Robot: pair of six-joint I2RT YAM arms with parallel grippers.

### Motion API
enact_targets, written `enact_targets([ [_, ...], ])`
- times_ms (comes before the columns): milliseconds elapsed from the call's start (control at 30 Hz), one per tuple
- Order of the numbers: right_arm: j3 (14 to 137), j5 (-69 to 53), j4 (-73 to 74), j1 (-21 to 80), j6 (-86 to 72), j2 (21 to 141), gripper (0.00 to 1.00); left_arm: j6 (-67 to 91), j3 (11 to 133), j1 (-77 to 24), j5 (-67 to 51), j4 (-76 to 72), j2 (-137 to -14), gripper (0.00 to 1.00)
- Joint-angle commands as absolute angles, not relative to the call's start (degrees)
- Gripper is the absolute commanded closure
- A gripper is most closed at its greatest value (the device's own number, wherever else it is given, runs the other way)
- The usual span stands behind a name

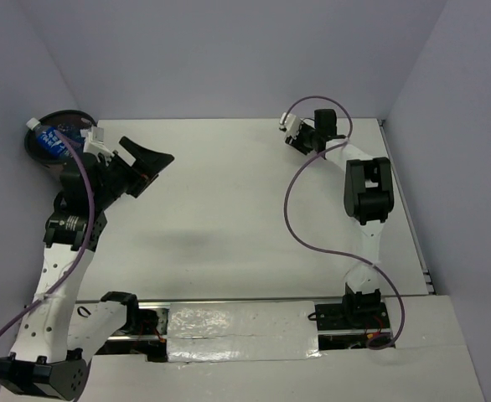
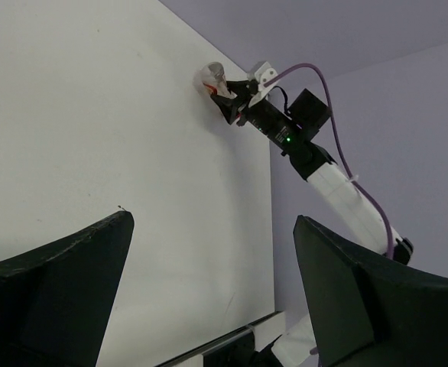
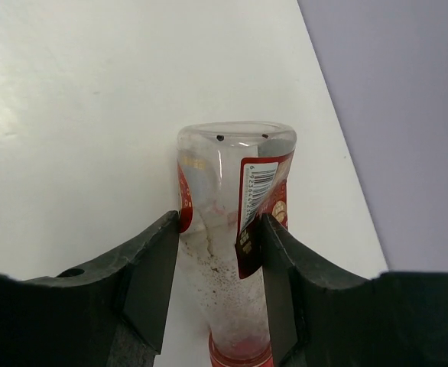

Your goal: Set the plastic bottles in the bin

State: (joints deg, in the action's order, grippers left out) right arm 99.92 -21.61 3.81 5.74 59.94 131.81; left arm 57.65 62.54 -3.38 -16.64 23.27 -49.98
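Note:
A clear red-labelled plastic bottle (image 3: 228,206) with a red cap lies between my right gripper's fingers (image 3: 151,267), which are shut on its sides low over the white table. In the top view the right gripper (image 1: 290,131) is at the far edge, right of centre. The left wrist view shows it from afar (image 2: 228,98) with the bottle (image 2: 211,75). The brown bin (image 1: 61,114) stands at the far left and holds blue-labelled bottles (image 1: 51,141). My left gripper (image 1: 149,159) is open and empty, raised just right of the bin, and also shows in its own wrist view (image 2: 215,222).
Lilac walls close the table in at the back and on both sides. The table's right edge (image 1: 413,226) runs close beside the right arm. A purple cable (image 1: 300,226) loops left of the right arm.

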Motion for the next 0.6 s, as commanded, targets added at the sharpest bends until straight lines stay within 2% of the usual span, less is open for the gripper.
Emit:
enact_targets([
  [0, 92.93, -28.12, 1.23, 5.54, 52.75, 120.09, 0.83, 59.06, 60.83, -5.79, -15.03, 17.68, -49.74, 0.01],
  [233, 84.38, -35.94, 6.06, 5.28, 40.55, 107.76, 0.85, 59.5, 57.66, -14.93, -11.78, 10.82, -54.05, 0.01],
  [467, 84.9, -50.7, 15.02, 4.83, 23.32, 100.73, 0.86, 56.78, 57.22, -25.04, -5.63, 1.78, -62.3, 0.0],
  [567, 83.85, -59.3, 13.02, 4.83, 11.9, 98.18, 0.89, 54.15, 58.62, -29.08, -3.17, -3.13, -67.48, 0.01],
])
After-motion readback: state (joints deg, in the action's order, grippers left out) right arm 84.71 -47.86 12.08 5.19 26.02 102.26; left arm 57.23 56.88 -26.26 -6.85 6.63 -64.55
